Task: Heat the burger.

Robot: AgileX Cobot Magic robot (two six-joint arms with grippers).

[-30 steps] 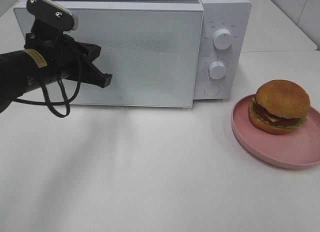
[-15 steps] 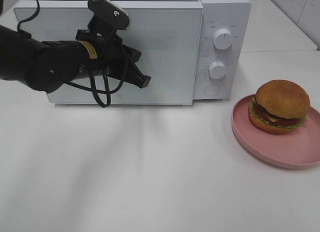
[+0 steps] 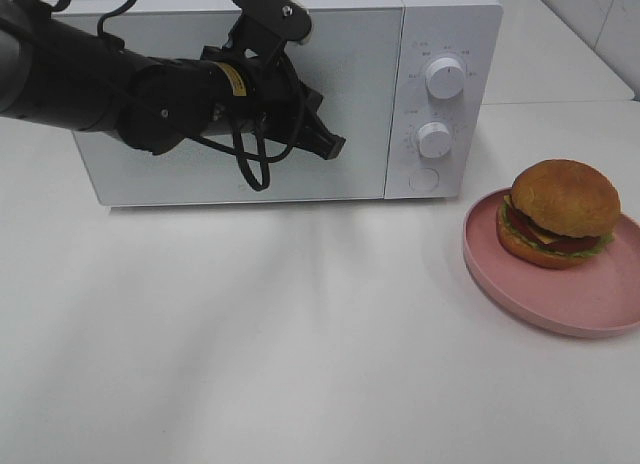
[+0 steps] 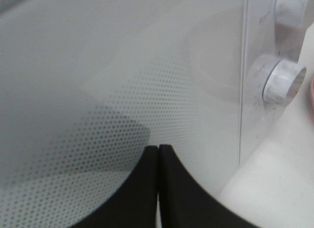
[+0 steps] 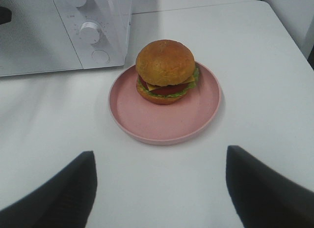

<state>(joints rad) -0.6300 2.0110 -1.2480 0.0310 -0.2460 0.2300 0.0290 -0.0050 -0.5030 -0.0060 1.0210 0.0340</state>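
The burger (image 3: 560, 212) sits toward the back of a round pink plate (image 3: 585, 314) at the right of the table; in the right wrist view the burger (image 5: 166, 68) lies ahead of my right gripper (image 5: 159, 156), which is open and empty with its fingers (image 5: 78, 184) wide apart short of the plate (image 5: 162, 127). My left gripper (image 3: 335, 146) is shut with nothing in it, tips against the white microwave's door (image 3: 360, 84) near its right edge. The left wrist view shows the shut left gripper (image 4: 158, 150) touching the dotted door glass (image 4: 122, 90). The door lies flush with the front.
Two round knobs (image 3: 445, 77) (image 3: 434, 140) and a round button (image 3: 424, 180) sit on the microwave's control panel, right of the door. The left arm's black cable (image 3: 250, 159) loops in front of the door. The table's right edge runs just beyond the plate.
My left arm swept rightward across the microwave door. The door, slightly ajar a second ago, now lies closed against the front. Burger, plate and right gripper have not moved.
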